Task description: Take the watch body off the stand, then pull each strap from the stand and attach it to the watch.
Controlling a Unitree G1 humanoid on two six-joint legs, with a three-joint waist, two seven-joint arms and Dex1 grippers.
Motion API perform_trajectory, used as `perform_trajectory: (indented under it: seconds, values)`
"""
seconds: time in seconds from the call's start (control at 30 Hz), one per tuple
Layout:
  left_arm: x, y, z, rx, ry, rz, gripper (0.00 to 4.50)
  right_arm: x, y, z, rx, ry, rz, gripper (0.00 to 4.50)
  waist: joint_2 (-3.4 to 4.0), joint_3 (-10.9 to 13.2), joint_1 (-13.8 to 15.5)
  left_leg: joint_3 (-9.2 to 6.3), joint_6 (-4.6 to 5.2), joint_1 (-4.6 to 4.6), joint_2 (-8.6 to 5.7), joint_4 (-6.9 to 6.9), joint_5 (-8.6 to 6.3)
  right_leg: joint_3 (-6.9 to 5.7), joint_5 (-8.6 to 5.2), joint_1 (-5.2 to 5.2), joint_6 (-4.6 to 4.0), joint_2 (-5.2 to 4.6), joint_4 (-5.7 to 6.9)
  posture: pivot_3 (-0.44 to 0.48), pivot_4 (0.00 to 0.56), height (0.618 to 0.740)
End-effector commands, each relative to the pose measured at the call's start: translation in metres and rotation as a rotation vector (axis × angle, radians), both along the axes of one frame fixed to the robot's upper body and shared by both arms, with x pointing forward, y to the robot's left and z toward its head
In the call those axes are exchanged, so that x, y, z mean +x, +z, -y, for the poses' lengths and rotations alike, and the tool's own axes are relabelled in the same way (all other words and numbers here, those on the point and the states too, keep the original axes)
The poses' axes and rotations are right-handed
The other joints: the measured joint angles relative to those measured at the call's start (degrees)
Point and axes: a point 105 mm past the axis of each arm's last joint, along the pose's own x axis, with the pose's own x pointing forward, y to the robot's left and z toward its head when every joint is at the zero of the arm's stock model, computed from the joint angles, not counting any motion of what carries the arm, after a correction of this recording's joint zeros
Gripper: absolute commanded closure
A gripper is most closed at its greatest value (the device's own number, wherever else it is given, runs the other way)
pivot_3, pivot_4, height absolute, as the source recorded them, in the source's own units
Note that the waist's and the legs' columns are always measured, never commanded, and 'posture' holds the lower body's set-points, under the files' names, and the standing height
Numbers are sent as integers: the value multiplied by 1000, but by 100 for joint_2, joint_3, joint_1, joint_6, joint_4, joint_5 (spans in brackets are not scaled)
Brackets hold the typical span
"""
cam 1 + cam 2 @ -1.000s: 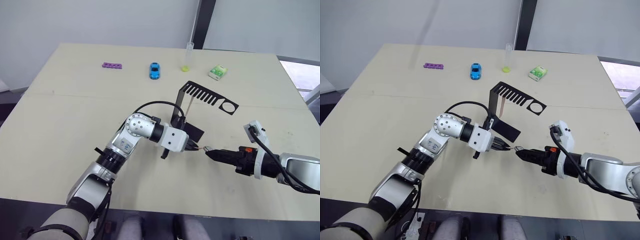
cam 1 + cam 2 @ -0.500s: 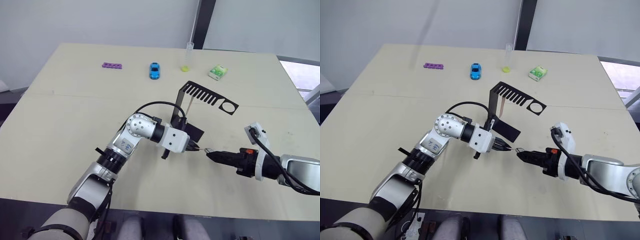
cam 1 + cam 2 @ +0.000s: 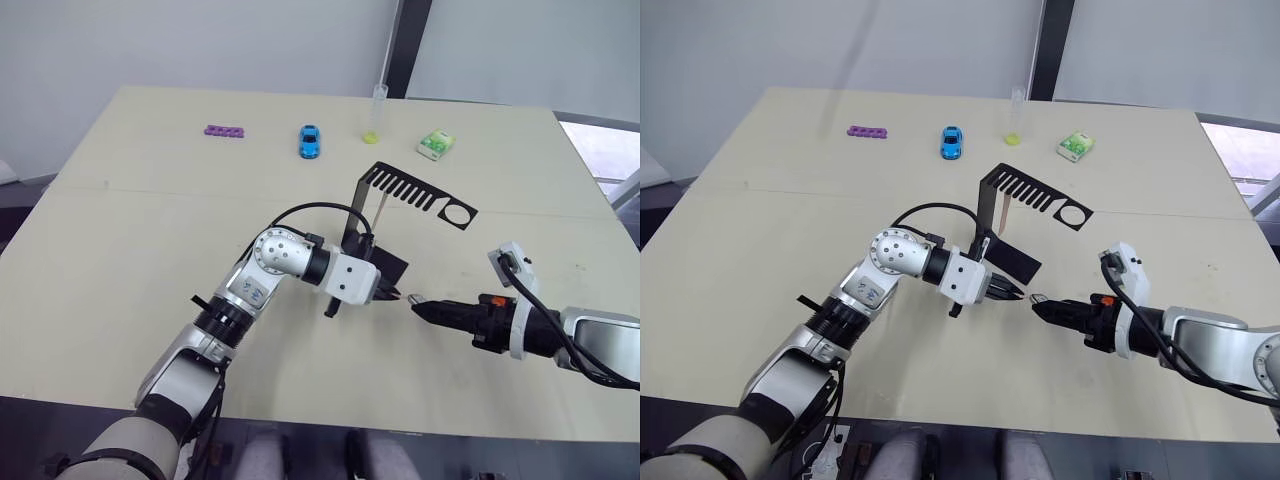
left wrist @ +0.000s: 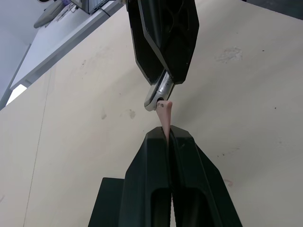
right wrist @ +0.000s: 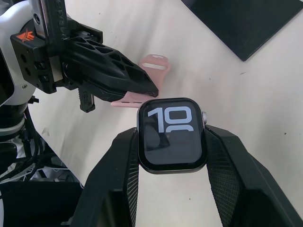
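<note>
My right gripper (image 5: 171,138) is shut on the watch body (image 5: 171,134), a small black case whose dark screen shows light digits. It holds the case well above the table, right of the stand's base. My left gripper (image 4: 168,133) is shut on one pale pink strap (image 4: 164,116), and the strap's end meets the watch body's edge (image 4: 157,97). The strap's free end (image 5: 150,71) trails behind the left fingers. The black stand (image 3: 400,190) stands behind both grippers, and a second strap (image 3: 381,212) hangs from its comb-slotted arm.
Along the table's far side lie a purple piece (image 3: 225,131), a blue toy car (image 3: 310,141), a clear tube (image 3: 376,113) with a yellow base, and a green-white box (image 3: 435,144). The stand's flat base (image 3: 385,262) sits right behind the left gripper.
The left gripper with the strap has stayed in place. The right gripper has barely shifted and keeps its hold.
</note>
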Motion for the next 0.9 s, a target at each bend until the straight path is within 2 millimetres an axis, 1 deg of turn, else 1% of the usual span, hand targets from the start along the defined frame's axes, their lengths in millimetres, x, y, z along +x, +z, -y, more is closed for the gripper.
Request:
perform_trajectory:
  seconds: [0.03,0.37,0.6,0.9]
  values:
    - [-2,8,8,-26,-11,23,4500,-4,12,-10,37,48,45,2999,0,0,0,0,0,0,0,0,0,0,0,0,0,0,0,0,150,740]
    - [1,10,8,-30,2,25,4500,-3,13,-13,26,58,50,2999,0,0,-1,0,0,0,0,0,0,0,0,0,0,0,0,0,150,740]
    - [2,12,10,-35,0,31,4500,-1,11,-12,18,48,39,2999,0,0,1,0,1,-1,0,0,0,0,0,0,0,0,0,0,150,740]
    - [2,13,9,-35,-3,38,4500,0,6,-1,23,9,10,2999,0,0,2,0,1,-1,0,0,0,0,0,0,0,0,0,0,150,740]
